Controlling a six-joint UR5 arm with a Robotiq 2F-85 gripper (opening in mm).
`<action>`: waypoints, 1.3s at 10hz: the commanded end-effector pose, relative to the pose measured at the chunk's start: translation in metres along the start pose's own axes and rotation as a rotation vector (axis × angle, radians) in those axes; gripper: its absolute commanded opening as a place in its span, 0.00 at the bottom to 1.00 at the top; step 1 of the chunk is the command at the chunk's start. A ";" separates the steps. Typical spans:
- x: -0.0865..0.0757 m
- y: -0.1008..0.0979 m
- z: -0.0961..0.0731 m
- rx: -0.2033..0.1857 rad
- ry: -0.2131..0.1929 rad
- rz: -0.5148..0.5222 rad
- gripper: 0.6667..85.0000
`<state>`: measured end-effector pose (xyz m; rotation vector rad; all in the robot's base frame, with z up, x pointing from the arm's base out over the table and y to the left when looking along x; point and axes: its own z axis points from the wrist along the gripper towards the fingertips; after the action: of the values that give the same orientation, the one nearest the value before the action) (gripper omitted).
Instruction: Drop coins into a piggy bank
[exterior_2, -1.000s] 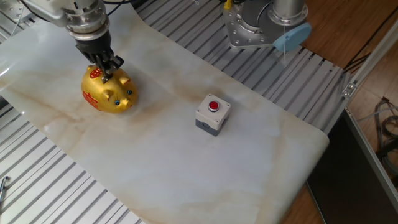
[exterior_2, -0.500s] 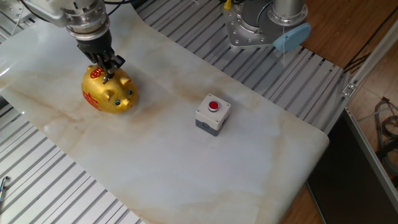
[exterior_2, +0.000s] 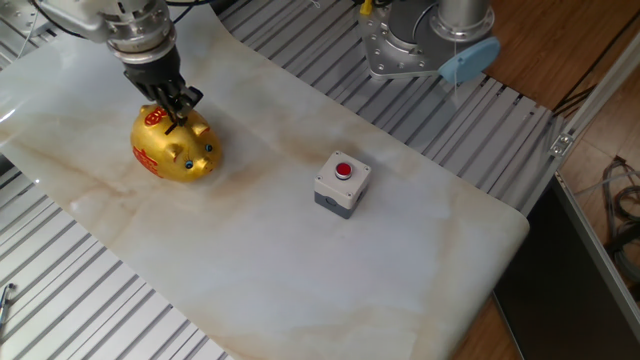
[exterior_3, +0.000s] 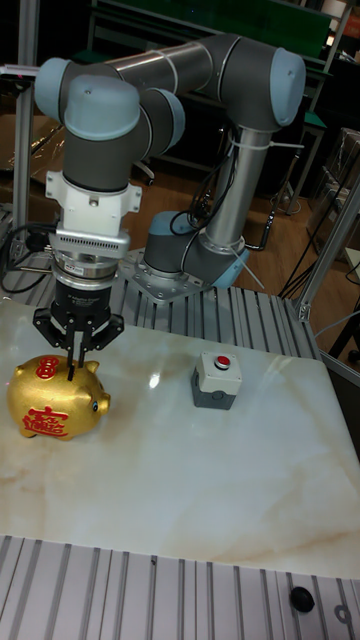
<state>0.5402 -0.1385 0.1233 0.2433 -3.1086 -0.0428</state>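
On the left side of the marble-patterned sheet (exterior_2: 400, 260) you have the gold piggy bank (exterior_2: 173, 146), resting on its feet with red markings on its flank and its snout turned toward the right. Your gripper (exterior_2: 174, 113) hangs straight down over the pig's back, its dark fingers (exterior_3: 72, 362) drawn narrow, tips close together and reaching the top of the pig where the slot lies. Whether a coin sits between those tips you cannot tell; they are too small and dark to read. To the right of the pig, well apart from it, stands a small grey box (exterior_2: 341, 187) with a red button (exterior_2: 344, 169) on top. Near the front edge in the tall view, on the ribbed metal table (exterior_3: 150, 600), lies one small dark round object (exterior_3: 300, 598), far from both pig and gripper.
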 end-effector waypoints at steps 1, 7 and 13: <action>-0.001 0.003 -0.003 -0.019 -0.007 -0.015 0.25; 0.014 0.022 -0.030 -0.052 -0.001 0.159 0.00; 0.028 0.056 -0.046 -0.059 -0.048 0.445 0.00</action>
<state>0.5124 -0.0855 0.1657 -0.3280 -3.1082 -0.2135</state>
